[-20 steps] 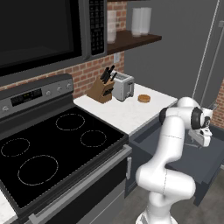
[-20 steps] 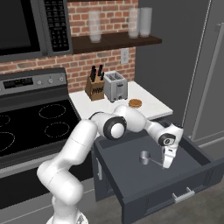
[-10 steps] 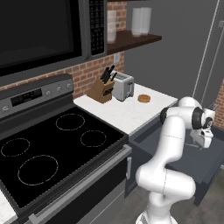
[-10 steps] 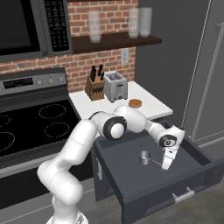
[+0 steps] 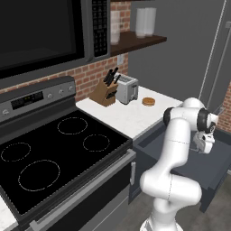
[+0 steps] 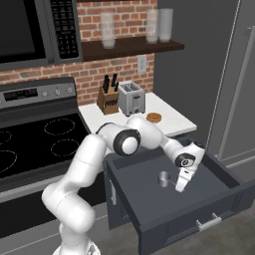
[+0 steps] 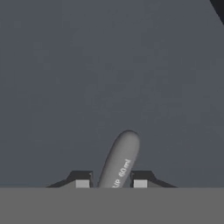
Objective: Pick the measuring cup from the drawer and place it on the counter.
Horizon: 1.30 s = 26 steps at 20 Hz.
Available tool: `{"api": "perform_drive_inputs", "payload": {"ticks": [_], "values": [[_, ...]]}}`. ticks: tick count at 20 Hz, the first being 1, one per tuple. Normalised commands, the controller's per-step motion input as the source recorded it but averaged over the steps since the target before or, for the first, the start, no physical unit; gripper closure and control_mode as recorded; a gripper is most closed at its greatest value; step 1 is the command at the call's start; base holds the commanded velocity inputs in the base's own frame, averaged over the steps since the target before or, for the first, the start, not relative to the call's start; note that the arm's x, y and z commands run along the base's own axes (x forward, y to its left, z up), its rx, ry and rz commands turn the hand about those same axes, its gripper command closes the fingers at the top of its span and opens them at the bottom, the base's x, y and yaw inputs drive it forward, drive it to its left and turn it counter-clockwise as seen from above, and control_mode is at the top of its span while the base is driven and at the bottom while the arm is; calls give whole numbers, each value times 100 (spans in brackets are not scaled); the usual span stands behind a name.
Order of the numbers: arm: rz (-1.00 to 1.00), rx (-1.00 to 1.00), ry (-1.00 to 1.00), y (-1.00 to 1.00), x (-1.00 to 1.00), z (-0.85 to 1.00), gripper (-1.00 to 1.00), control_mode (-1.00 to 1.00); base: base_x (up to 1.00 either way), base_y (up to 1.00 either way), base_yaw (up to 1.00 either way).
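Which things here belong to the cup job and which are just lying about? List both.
Job: measuring cup lying in the open drawer; counter; gripper down at the cup's handle.

Lying about: toaster, knife block, round brown food item, stovetop.

A toaster (image 6: pixel 131 97) stands beside a knife block (image 6: pixel 108 100), a round brown food item (image 6: pixel 154 117) nearby, the black stovetop (image 5: pixel 58 153) left.
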Motion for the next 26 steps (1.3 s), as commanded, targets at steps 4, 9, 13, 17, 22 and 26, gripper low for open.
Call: {"api": "perform_drive_inputs", "payload": {"ticks": [4,9,13,17,22,26], "values": [[-6,1,0,9,0,28,100,-100,0,0,0],[-10,11,0,0,0,89,100,-100,0,0,0],[-17,17,0,0,0,100,100,-100,0,0,0],[-10,8,-1,35,0,94,100,-100,0,0,0],[-8,0,0,90,7,63,100,-100,0,0,0],[-11,-1,0,100,16,45,100,-100,0,0,0]]}}
